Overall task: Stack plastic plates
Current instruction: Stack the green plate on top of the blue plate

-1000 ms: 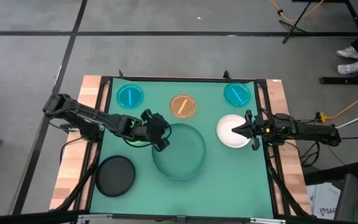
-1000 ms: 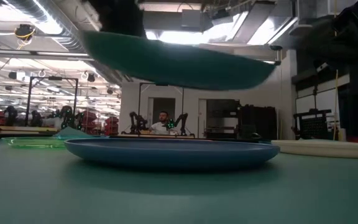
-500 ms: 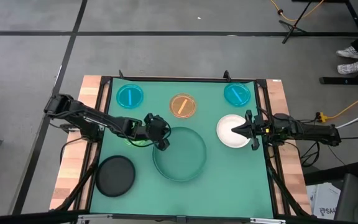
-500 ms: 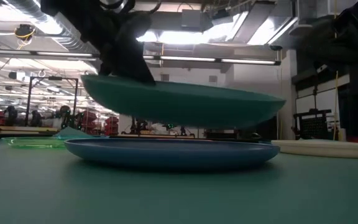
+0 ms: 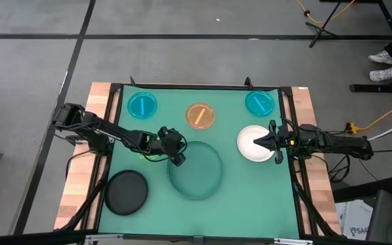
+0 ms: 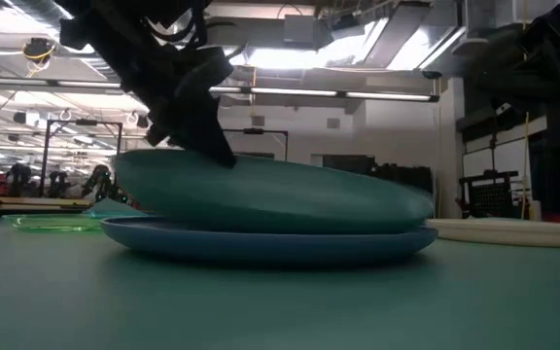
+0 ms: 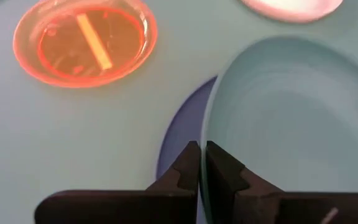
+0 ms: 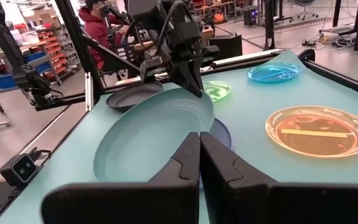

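Observation:
The dark-green plate (image 5: 197,170) lies tilted on the light-blue plate (image 6: 261,243), which is flat on the table. Its right edge (image 6: 411,216) rests on the blue plate and its left side is raised. My left gripper (image 5: 177,156) is shut on that raised side. My right gripper (image 5: 256,143) is shut over the white plate (image 5: 250,151); I cannot tell whether it touches it. The black plate (image 5: 127,191), two cyan plates (image 5: 142,105) (image 5: 259,103) and the orange plate (image 5: 200,116) lie apart. The lime-green plate (image 8: 216,91) is mostly hidden under my left arm. My left gripper pinches the green plate's rim (image 7: 209,134) on its left side between its two fingers (image 7: 188,167). The fingers come slanting down from the table's left. The plate is tilted, with the held side up and the opposite edge on the blue plate.
A black frame rail (image 5: 118,136) runs around the green mat, with wooden strips (image 5: 97,102) outside it. Bare mat (image 5: 250,197) lies at the near right. A person (image 8: 101,28) sits beyond the table's left side.
My left gripper has moved down, still shut on the green plate. The plate was lifted clear above the blue plate. It has come down with the gripper, and its right edge now rests on the blue plate while its left side stays raised.

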Controlling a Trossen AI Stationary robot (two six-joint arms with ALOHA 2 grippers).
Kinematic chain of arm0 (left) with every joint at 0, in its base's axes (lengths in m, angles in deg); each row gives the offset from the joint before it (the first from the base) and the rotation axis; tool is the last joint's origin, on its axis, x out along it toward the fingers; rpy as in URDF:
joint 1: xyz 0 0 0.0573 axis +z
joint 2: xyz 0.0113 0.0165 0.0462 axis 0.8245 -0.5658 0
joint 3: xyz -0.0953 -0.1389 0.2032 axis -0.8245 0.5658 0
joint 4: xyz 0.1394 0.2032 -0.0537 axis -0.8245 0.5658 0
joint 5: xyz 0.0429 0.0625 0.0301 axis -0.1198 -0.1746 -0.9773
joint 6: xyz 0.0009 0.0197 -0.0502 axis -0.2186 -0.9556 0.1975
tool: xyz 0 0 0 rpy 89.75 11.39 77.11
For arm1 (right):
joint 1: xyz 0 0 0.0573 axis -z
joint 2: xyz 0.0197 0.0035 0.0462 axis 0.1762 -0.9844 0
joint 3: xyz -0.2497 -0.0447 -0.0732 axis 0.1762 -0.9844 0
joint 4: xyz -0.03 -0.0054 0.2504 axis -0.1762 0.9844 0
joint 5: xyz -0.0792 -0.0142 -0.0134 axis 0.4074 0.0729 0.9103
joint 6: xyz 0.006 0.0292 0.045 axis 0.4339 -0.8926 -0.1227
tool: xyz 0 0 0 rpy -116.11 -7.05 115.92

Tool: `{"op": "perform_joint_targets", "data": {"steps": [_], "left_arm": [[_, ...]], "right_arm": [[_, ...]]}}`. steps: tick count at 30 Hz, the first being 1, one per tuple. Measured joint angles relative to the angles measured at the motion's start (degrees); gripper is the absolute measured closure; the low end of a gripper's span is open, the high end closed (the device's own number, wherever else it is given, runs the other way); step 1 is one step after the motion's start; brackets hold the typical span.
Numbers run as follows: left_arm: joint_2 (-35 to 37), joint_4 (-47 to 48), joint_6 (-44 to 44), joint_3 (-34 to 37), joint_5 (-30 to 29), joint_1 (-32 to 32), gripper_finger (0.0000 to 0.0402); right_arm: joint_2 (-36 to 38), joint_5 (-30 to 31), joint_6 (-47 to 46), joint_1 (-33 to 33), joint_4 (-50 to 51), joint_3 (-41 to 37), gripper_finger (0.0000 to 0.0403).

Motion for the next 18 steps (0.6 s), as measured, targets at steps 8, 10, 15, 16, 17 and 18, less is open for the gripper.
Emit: {"op": "perform_joint_targets", "data": {"steps": [8,10,15,16,17,18], "left_arm": [[-2.5,-1.6,0.2,0.4,1.1,0.5,0.0394],[-2.5,-1.6,0.1,0.4,1.0,0.5,0.0394],[-2.5,-1.6,0.1,0.4,1.1,0.5,0.0394],[-2.5,-1.5,0.1,0.4,1.3,0.6,0.0392],[-2.5,-1.5,0.1,0.4,1.4,0.6,0.0389],[-2.5,-1.4,0.1,0.4,1.6,0.7,0.0383]], "right_arm": [[0.0,0.0,0.0,0.0,0.2,0.0,0.0402],[0.0,0.0,0.0,0.0,0.3,0.0,0.0402],[0.0,0.0,0.0,0.0,0.3,0.0,0.0402],[0.0,0.0,0.0,0.0,0.3,0.0,0.0402],[0.0,0.0,0.0,0.0,0.3,0.0,0.0402],[0.0,0.0,0.0,0.0,0.3,0.0,0.0402]]}}
